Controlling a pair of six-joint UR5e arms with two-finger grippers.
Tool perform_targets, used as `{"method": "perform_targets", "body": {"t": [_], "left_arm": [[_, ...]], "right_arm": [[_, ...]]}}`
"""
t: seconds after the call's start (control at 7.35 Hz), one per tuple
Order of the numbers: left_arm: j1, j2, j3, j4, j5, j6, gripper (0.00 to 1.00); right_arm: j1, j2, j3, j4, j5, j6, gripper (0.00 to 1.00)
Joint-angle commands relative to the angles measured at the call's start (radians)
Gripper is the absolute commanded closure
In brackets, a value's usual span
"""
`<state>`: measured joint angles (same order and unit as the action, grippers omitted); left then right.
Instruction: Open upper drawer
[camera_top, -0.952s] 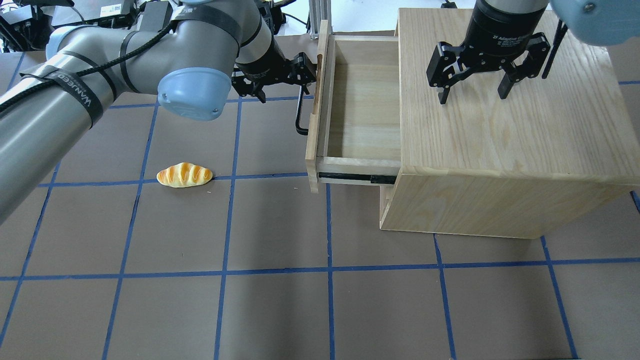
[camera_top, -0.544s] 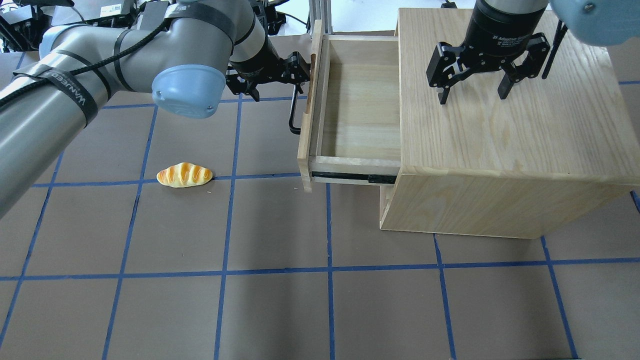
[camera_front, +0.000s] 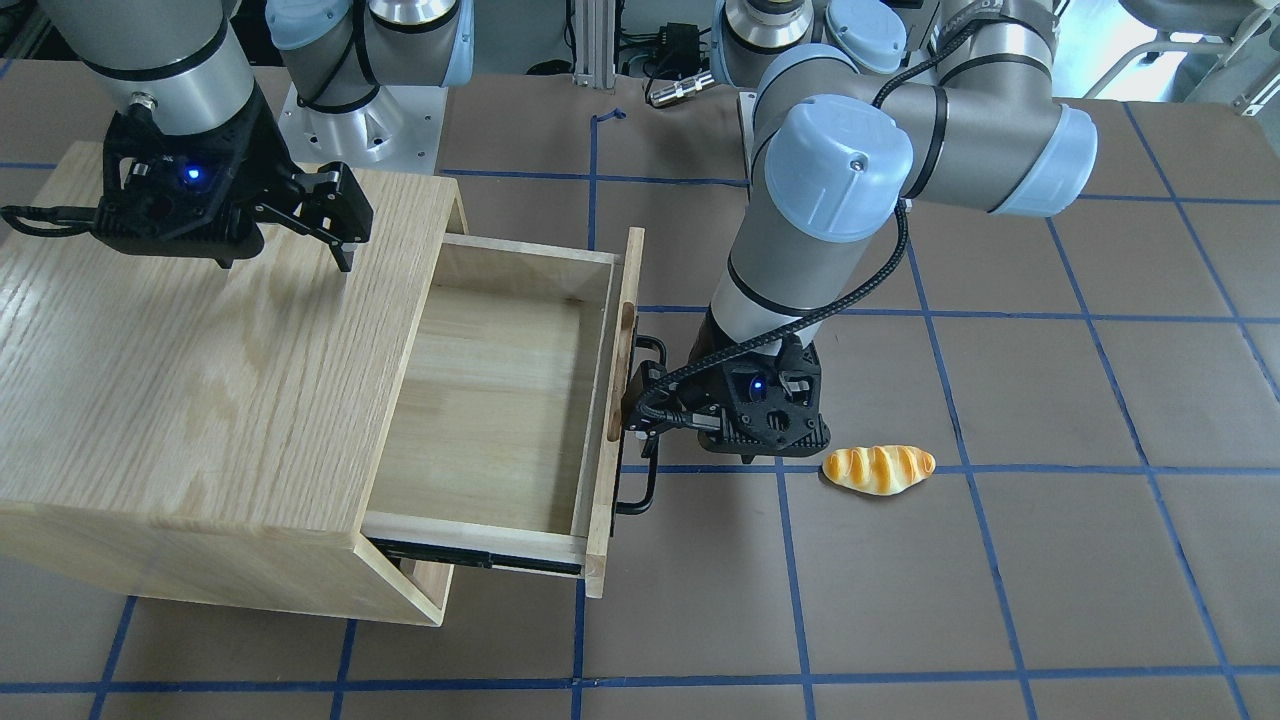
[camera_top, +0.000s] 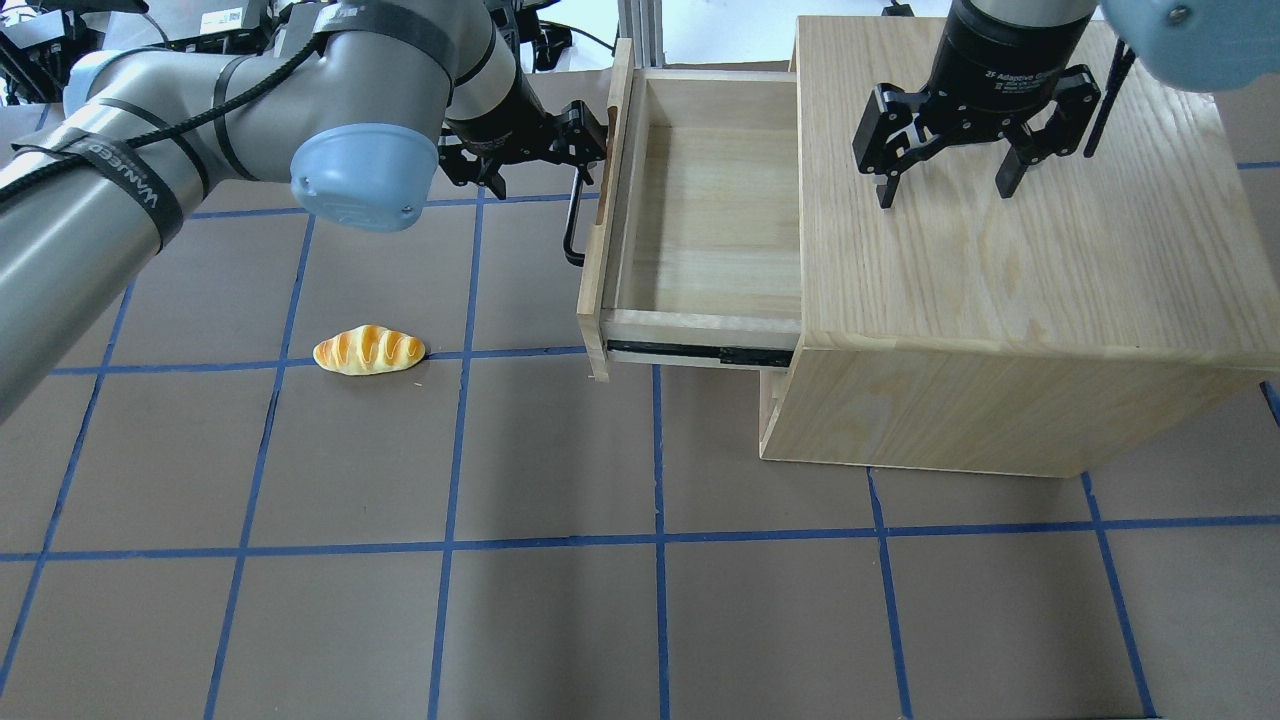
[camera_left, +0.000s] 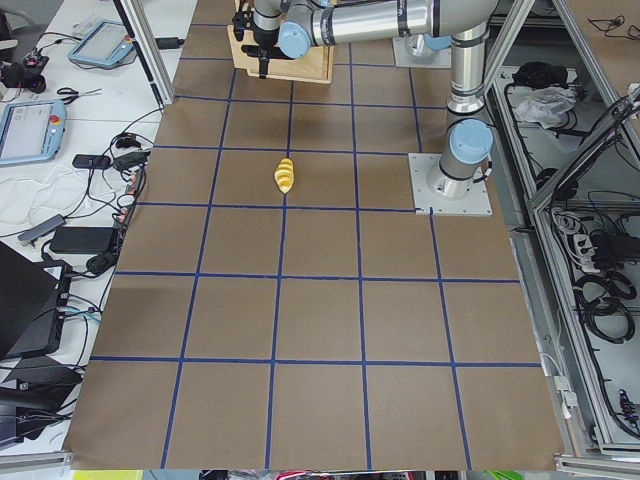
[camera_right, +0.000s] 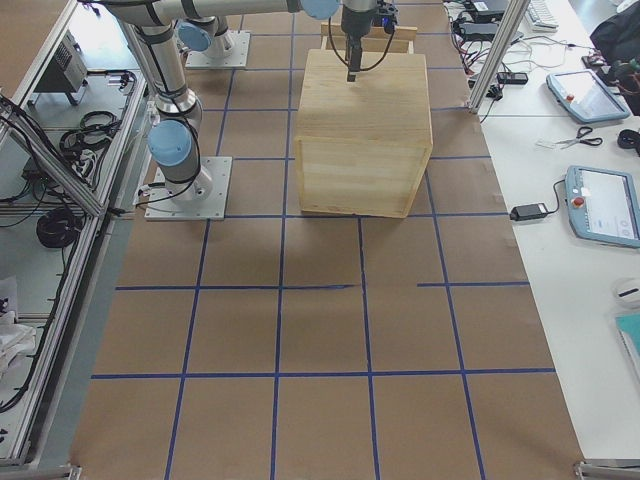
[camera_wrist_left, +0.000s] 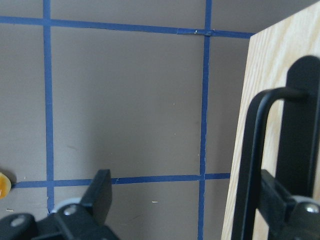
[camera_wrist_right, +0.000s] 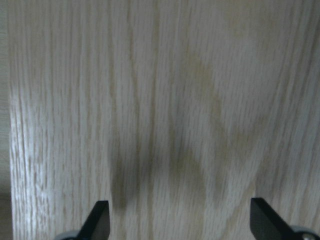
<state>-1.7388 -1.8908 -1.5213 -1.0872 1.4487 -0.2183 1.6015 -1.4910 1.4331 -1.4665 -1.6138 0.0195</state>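
Note:
The upper drawer (camera_top: 710, 210) stands pulled well out of the oak cabinet (camera_top: 1000, 200) and is empty inside. Its front panel (camera_top: 597, 200) carries a black bar handle (camera_top: 572, 225). My left gripper (camera_top: 590, 150) is open, with the handle (camera_wrist_left: 247, 190) between its fingers, close to the right finger (camera_wrist_left: 280, 200). It also shows in the front-facing view (camera_front: 645, 410) at the drawer front (camera_front: 615, 400). My right gripper (camera_top: 945, 190) is open and empty, just above the cabinet top (camera_wrist_right: 170, 100).
A toy bread roll (camera_top: 368, 351) lies on the brown mat, left of the drawer, and also shows in the front-facing view (camera_front: 878, 469). The drawer's black slide rail (camera_top: 700, 352) is exposed. A lower drawer sits shut beneath.
The upper drawer has slid further out to the left, together with my left gripper at its handle. The right arm has not moved.

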Motion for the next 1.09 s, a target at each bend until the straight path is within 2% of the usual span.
{"method": "perform_targets", "body": {"t": [0.0, 0.27, 0.54, 0.68, 0.95], "left_arm": [[0.004, 0.015, 0.003, -0.035, 0.001, -0.003, 0.0], [0.004, 0.068, 0.006, -0.127, 0.004, -0.006, 0.0], [0.008, 0.085, 0.099, -0.272, 0.062, -0.003, 0.0], [0.025, 0.087, 0.155, -0.328, 0.147, 0.013, 0.0], [0.138, 0.097, 0.155, -0.406, 0.16, 0.078, 0.0]], "right_arm": [[0.0, 0.0, 0.0, 0.0, 0.0, 0.0, 0.0], [0.0, 0.0, 0.001, 0.0, 0.0, -0.001, 0.0], [-0.002, 0.0, 0.0, 0.0, 0.0, -0.001, 0.0], [0.0, 0.0, 0.0, 0.0, 0.0, -0.001, 0.0], [0.0, 0.0, 0.0, 0.0, 0.0, -0.001, 0.0]]}}
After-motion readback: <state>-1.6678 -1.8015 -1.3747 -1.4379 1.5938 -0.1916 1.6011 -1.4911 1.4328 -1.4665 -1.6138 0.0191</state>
